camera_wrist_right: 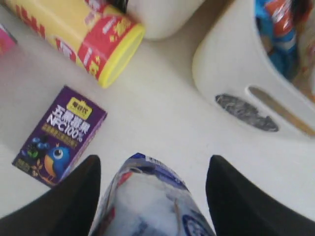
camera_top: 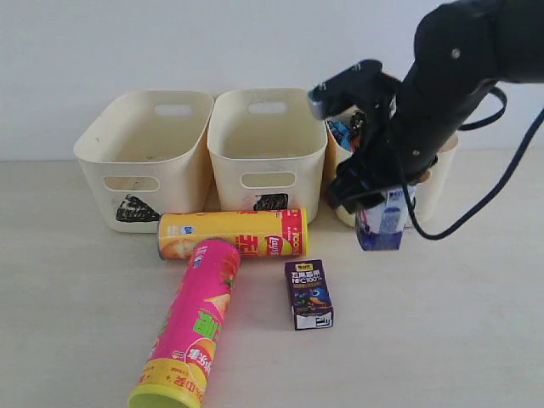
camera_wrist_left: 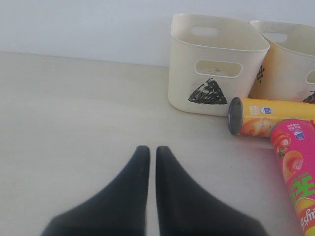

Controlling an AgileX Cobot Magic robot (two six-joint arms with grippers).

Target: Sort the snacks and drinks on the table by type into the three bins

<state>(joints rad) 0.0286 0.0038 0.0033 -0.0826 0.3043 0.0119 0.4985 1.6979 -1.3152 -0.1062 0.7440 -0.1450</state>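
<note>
while the right gripper [camera_wrist_right: 153,158] reaches down in front of the right bin [camera_wrist_right: 221,59], its 2 fingers are closed partway onto the white-and-blue box [camera_top: 380,225], 1 on each side; whether the box has left the table [camera_top: 442,323] i cannot tell. a blue bag [camera_wrist_right: 278,34] lies inside that bin, whose front bears a scribbled circle. the left bin [camera_top: 102,157], marked with a triangle, and the middle bin [camera_top: 268,157] stand in the same far row. just near of them the yellow tube [camera_top: 229,234] lies on its side, and the pink tube [camera_top: 200,327] runs from it toward the near left. the purple juice box [camera_top: 308,293] lies flat to the right of the pink tube. the left gripper [camera_wrist_left: 149,150] is closed tight, holding nothing, over bare table at the left.
</note>
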